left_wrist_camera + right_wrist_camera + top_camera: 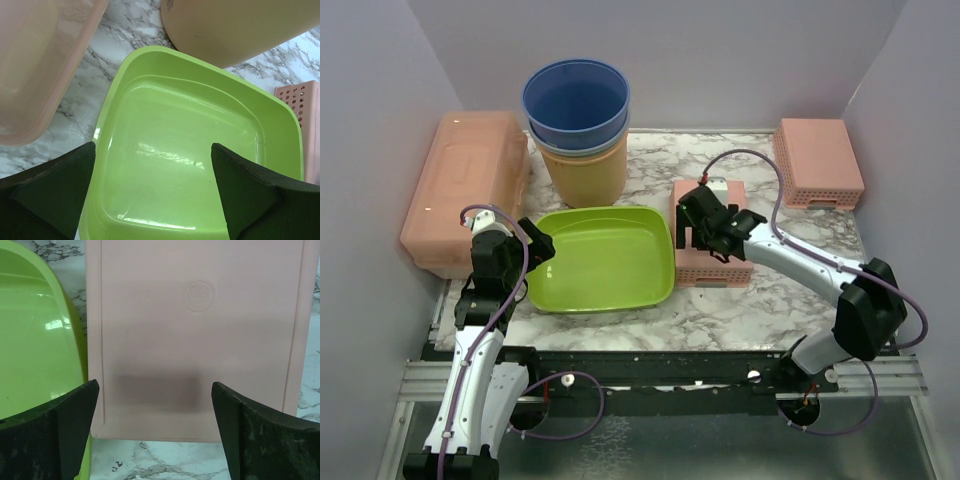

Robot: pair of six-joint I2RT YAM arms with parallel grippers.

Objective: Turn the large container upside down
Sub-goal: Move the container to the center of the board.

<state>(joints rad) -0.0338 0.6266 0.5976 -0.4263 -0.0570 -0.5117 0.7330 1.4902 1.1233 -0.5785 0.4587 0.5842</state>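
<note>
Now the left gripper (152, 195) hangs wide open over the green tub (190, 120). The right gripper (155, 432) hangs wide open over the upside-down pink basket (200, 315).

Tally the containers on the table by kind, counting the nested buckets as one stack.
Pink perforated baskets: 2
Pink storage box: 1
Green basin: 1
Bucket stack: 1
Total: 5
</note>
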